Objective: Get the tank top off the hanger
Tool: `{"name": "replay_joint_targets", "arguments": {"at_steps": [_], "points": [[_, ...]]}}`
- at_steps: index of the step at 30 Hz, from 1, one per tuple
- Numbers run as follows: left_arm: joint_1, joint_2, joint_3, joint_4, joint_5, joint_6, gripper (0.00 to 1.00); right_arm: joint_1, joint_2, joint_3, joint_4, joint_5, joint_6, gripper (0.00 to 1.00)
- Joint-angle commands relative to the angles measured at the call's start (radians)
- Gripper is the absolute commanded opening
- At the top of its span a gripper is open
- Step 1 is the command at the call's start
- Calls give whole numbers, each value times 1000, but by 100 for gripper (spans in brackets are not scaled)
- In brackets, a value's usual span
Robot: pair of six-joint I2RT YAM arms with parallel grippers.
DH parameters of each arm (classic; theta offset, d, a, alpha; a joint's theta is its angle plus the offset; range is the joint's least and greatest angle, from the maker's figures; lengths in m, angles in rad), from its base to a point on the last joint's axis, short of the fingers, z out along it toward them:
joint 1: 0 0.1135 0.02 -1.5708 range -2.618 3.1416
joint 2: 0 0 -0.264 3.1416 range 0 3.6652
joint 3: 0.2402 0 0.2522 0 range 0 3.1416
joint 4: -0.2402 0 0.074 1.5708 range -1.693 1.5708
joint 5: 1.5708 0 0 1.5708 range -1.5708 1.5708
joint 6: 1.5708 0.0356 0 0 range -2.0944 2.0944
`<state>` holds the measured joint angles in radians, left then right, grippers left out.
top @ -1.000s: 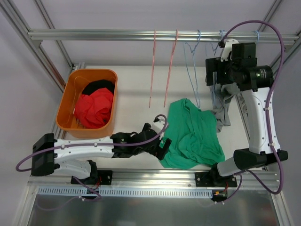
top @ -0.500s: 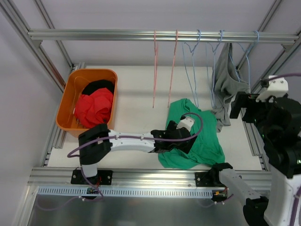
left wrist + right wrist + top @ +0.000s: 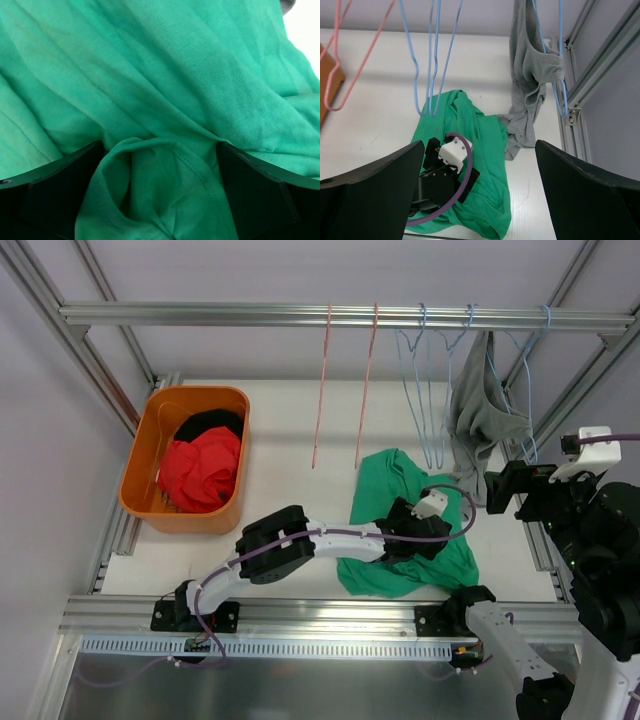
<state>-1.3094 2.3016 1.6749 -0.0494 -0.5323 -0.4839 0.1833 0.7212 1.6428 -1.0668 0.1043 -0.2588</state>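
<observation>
Task item: the grey tank top (image 3: 478,400) is hung on a blue hanger (image 3: 560,30) at the right end of the rail (image 3: 250,313). Its lower end is draped onto the table (image 3: 280,430), touching the green garment (image 3: 395,480).
Left arm: the left gripper (image 3: 160,185) is lowered onto the green garment. Its jaws are spread wide, and a fold of cloth between them is not pinched.
Right arm: the right gripper (image 3: 480,195) is raised to the right of the tank top, with jaws wide apart and nothing gripped.
Far left: an orange bin (image 3: 160,405) is filled with red and black clothing.
</observation>
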Motion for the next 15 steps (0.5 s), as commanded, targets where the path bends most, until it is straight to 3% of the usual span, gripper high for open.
{"name": "replay_joint_targets", "arguments": {"at_steps": [1,2,3,4,6,7,11,15], "points": [[-4,36,14,-121,-60,-41,98,-5,-37,11,54,-74,-2,99],[-4,21,-12,-124,-57,-71,92,-5,-45,11,62,-74,-2,99],[-4,7,-77,-127,-51,-93,58,-5,-58,9,64,-69,0,100],[-4,-5,-114,-129,-49,-114,34,-5,-66,8,68,-66,0,100],[-4,-69,-239,-132,-55,-183,5,-5,-89,-1,88,-60,3,99],[-4,-99,-280,-135,-67,-205,0,-5,-95,-6,96,-60,6,99],[-5,-348,-568,-151,-161,-333,0,-5,-101,-29,128,-71,18,100],[4,-565,-726,-269,-282,-444,0,-5,-94,-58,159,-94,35,99]]}}
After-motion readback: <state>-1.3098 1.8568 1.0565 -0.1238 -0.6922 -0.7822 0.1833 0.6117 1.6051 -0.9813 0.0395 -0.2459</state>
